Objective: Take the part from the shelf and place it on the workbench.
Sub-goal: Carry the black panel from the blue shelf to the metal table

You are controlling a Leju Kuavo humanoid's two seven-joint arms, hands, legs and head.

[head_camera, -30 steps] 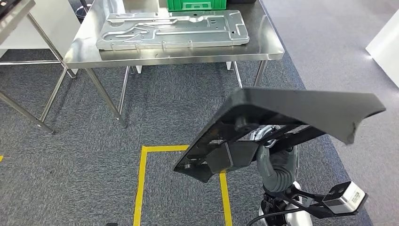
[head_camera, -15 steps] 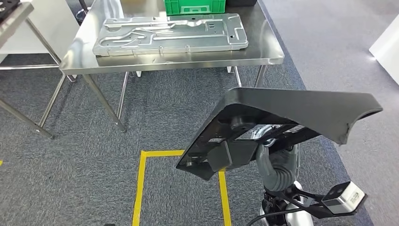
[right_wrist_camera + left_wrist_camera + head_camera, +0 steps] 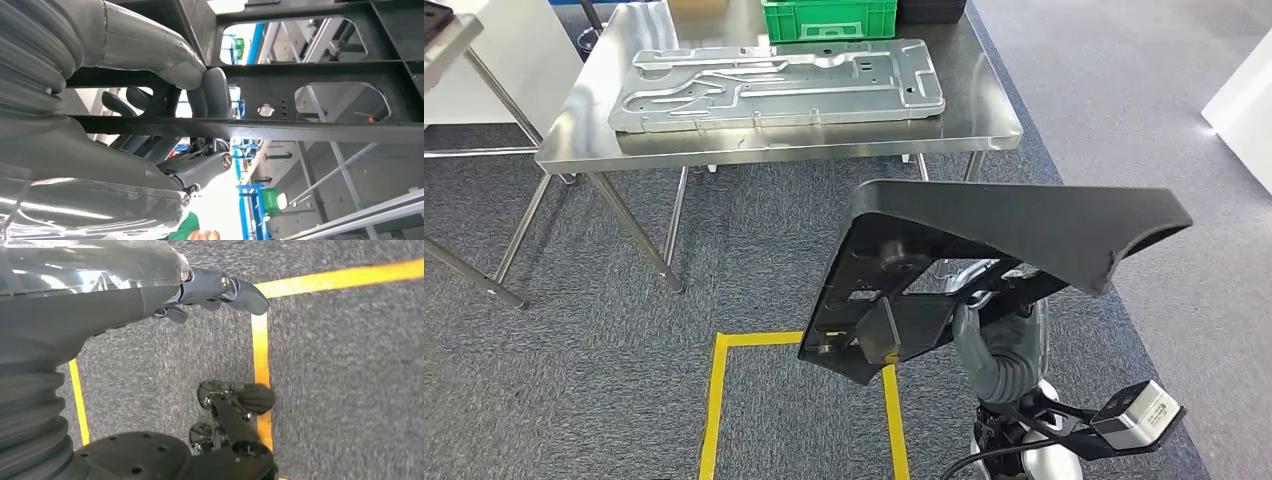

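Observation:
The part is a large black frame-like panel [image 3: 1024, 225], tilted and carried low in front of me in the head view. My right hand [image 3: 999, 345] grips it from below. In the right wrist view its thumb and fingers [image 3: 212, 95] wrap one black bar of the part [image 3: 310, 131]. The workbench [image 3: 754, 148] is a steel table ahead and to the left of the part, across a stretch of carpet. My left hand [image 3: 200, 285] hangs over the carpet, holding nothing, fingers loosely extended.
A long pressed metal plate [image 3: 774, 85] covers much of the workbench top, with a green crate [image 3: 829, 18] behind it. Another steel table [image 3: 449, 35] stands at far left. Yellow tape [image 3: 714, 400] marks the carpet below. A white object [image 3: 1239, 100] stands at right.
The whole picture has shifted as the camera moved; the workbench now sits lower and more to the left. My right hand still holds the part, now a little further left in the picture.

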